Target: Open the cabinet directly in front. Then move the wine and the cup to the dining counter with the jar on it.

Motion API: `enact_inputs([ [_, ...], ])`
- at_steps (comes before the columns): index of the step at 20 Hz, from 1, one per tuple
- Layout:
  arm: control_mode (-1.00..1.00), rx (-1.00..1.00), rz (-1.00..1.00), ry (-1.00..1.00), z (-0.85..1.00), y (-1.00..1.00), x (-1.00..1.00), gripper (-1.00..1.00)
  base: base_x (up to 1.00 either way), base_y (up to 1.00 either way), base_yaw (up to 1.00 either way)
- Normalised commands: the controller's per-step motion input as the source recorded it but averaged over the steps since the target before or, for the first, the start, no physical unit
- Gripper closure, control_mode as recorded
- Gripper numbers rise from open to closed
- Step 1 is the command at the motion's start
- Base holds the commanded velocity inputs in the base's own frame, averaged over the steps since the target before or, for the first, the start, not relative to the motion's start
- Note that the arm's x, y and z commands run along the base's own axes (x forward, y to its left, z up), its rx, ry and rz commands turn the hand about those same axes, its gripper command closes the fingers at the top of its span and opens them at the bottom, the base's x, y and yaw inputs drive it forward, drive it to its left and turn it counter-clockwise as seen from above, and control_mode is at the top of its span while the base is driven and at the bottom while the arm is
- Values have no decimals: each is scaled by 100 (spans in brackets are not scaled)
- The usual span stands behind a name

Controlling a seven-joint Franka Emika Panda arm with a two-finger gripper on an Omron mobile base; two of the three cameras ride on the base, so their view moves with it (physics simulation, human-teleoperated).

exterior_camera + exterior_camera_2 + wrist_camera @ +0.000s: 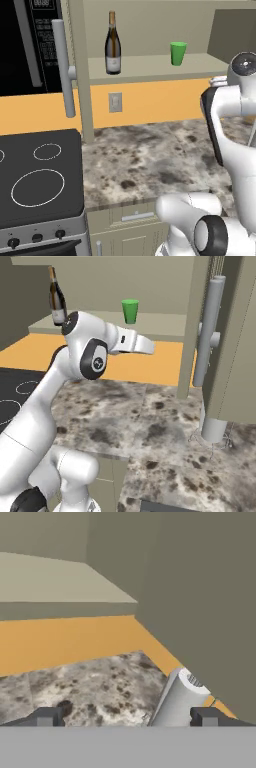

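The cabinet (150, 67) stands open, its left door edge-on with a long grey handle (64, 70) and its right door (235, 331) swung out. On its shelf the dark wine (113, 45) (56, 298) stands upright at the left. The green cup (178, 53) (130, 311) is upright to its right. My gripper (150, 347) hangs below and in front of the shelf, to the right of the cup. In the hand view the gripper (127, 718) is open with nothing between its fingertips (47, 717). The dining counter and the jar are out of view.
A mottled stone worktop (150, 160) lies under the cabinet over beige drawers (135, 217). A black stove (40, 175) is at the left with a microwave (25, 45) above it. A grey cylinder (215, 428) (177, 699) stands on the worktop under the right door.
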Motion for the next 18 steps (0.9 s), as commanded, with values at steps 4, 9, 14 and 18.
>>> enact_inputs([
  [4, -100, 0, 20, 0, 27, 97, -26, -100, 0, 0, 0],
  [9, -100, 13, 18, 2, 60, 67, -2, -100, 0, 0, 0],
  [14, -100, 13, 17, 1, 54, 52, 0, -100, 0, 0, 0],
  [18, -100, 7, 17, 0, 6, 32, 7, -100, 0, 0, 0],
])
